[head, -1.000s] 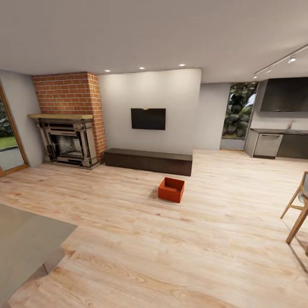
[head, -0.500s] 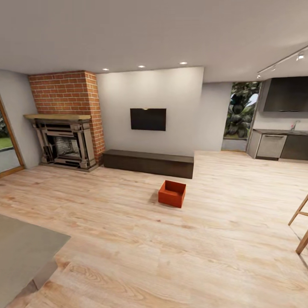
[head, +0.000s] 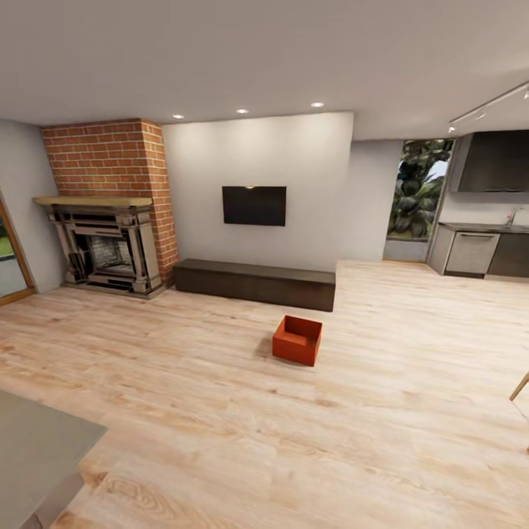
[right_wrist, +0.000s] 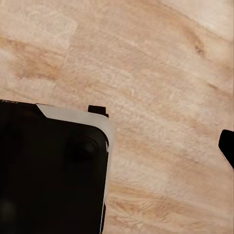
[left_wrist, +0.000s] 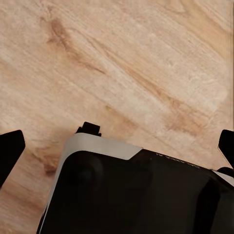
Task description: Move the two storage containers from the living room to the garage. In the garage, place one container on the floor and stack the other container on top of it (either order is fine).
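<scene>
The living room's wood floor (head: pixel 220 411) is wide; one storage container (head: pixel 297 341) stands before the dark cabinet (head: pixel 253 282), far ahead of both jaws. Left gripper (left_wrist: pixel 114 146) is spread wide and empty; the right gripper's state I cannot tell. Approach straight, stop squarely before it.

Ahead of me: open wood-plank floor (head: pixel 220 411) on every side of the storage container (head: pixel 297 340)
Behind it: low dark cabinet (head: pixel 255 283) along the wall
Near left: grey surface (head: pixel 37 455) corner juts in
</scene>
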You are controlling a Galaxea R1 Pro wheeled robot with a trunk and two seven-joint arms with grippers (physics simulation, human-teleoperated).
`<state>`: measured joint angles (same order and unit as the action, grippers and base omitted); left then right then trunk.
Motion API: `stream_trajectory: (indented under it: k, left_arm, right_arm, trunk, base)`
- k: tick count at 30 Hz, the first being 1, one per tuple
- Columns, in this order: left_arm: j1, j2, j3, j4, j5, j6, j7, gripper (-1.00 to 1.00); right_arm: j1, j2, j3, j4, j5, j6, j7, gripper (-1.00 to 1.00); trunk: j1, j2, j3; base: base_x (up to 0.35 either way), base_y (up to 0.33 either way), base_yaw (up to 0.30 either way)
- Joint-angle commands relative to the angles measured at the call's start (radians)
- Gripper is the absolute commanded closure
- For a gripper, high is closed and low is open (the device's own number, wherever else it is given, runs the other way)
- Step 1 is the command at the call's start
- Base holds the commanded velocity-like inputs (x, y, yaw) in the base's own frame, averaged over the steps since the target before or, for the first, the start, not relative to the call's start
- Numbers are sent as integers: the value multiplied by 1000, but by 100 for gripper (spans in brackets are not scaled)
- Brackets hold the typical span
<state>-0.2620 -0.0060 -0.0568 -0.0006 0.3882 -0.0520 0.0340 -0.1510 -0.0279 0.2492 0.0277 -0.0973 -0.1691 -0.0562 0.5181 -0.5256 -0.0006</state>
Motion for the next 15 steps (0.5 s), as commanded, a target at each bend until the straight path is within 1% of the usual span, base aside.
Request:
stream_trajectory:
  k: [1,15]
  left_arm:
    - [0,0,-6,1,6,-3,3,-100]
    - [0,0,-6,0,6,-3,3,-100]
  right_arm:
    - [-1,0,9,3,-10,-6,-1,-100]
    - [-1,0,9,3,-10,-6,-1,-100]
  trunk:
    - [1,0,0]
    - [1,0,0]
  base:
    - [324,0,0]
    - [324,0,0]
